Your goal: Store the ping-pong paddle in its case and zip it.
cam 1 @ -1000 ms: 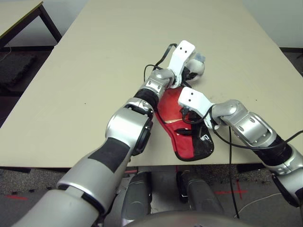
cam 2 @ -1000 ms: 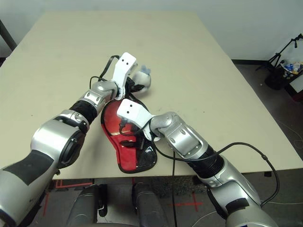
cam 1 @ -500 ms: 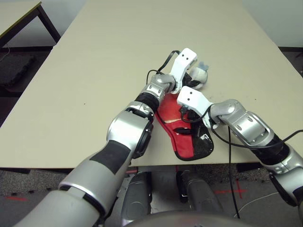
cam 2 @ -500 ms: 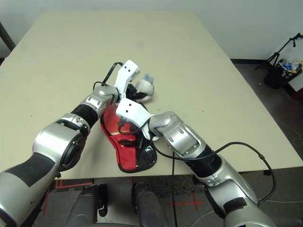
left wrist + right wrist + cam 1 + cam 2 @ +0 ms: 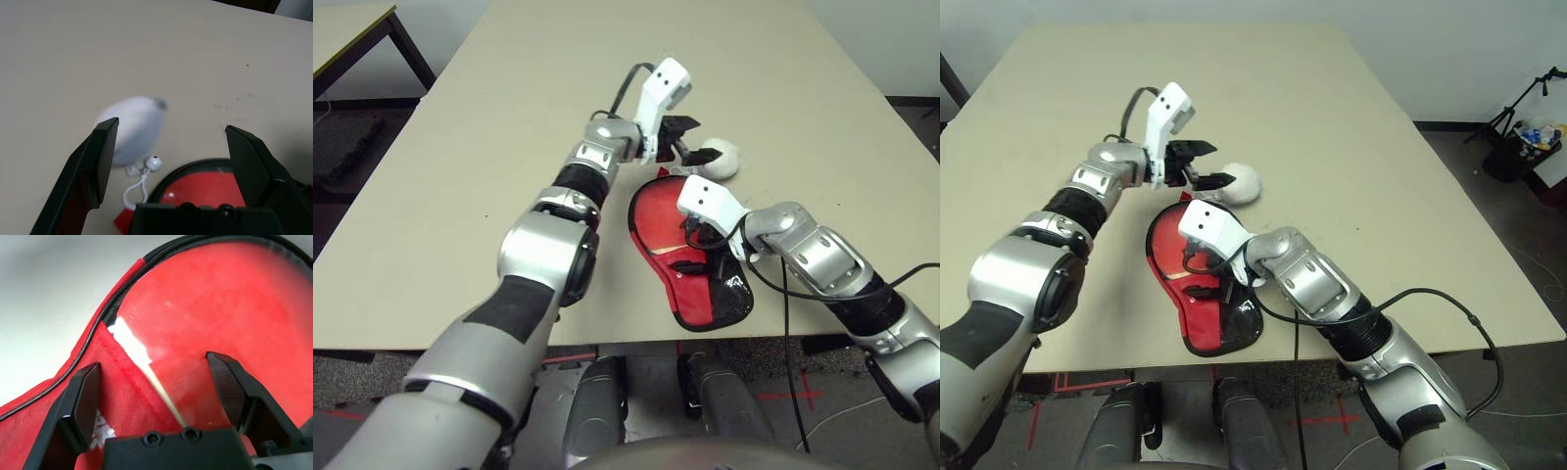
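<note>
The left gripper (image 5: 1203, 164) hangs above the desk (image 5: 509, 117) with its black fingers spread wide, holding nothing, beside a blurred, rounded white object (image 5: 134, 127), perhaps a soft pouch. The right gripper (image 5: 159, 382) is also wide open, low over the case (image 5: 690, 269). This paddle-shaped red fabric case with black zipper edging lies flat near the desk's front edge.

Red case (image 5: 690, 264), black zipper edging
</note>
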